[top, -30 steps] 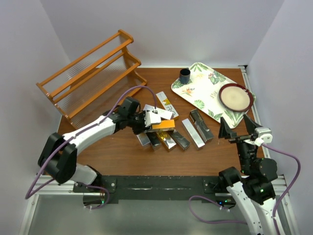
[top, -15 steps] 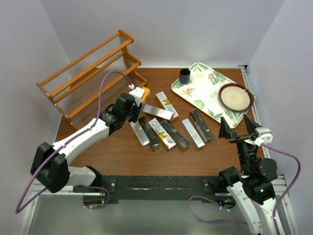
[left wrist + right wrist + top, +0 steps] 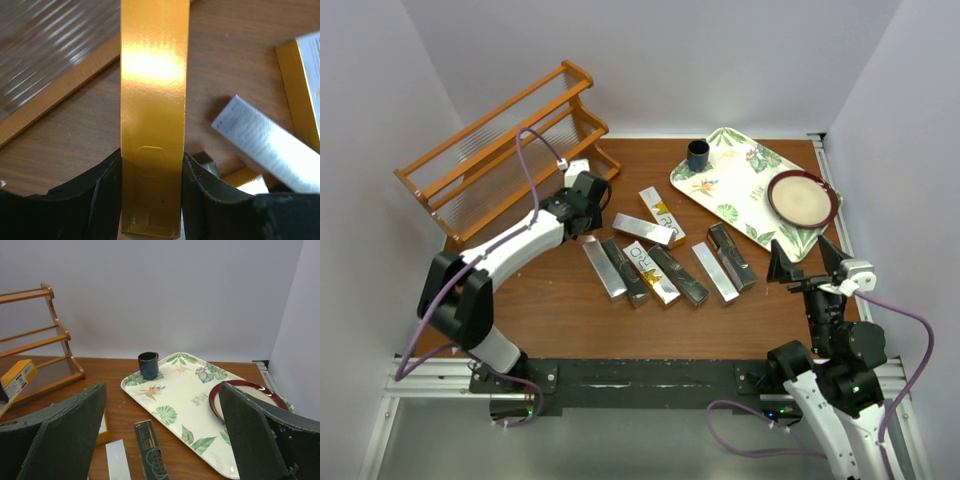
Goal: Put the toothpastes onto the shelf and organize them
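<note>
- Left wrist view: left gripper (image 3: 152, 165) clamps an orange-gold toothpaste carton (image 3: 155, 90) beside the lowest tier of the shelf (image 3: 500, 150).
- Right gripper (image 3: 810, 262) hangs wide apart, empty, near the floral tray (image 3: 720, 185).
- Other cartons (image 3: 660, 268) lie on the table (image 3: 540, 300).

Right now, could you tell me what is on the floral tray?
On the tray stand a dark cup at its far corner and a red-rimmed plate at its right end. Whatever lies beneath them is covered.

White arm links (image 3: 510, 245), black joints (image 3: 450, 305), looping purple cables (image 3: 521, 150), broad black gripper fingers (image 3: 55, 440)
</note>
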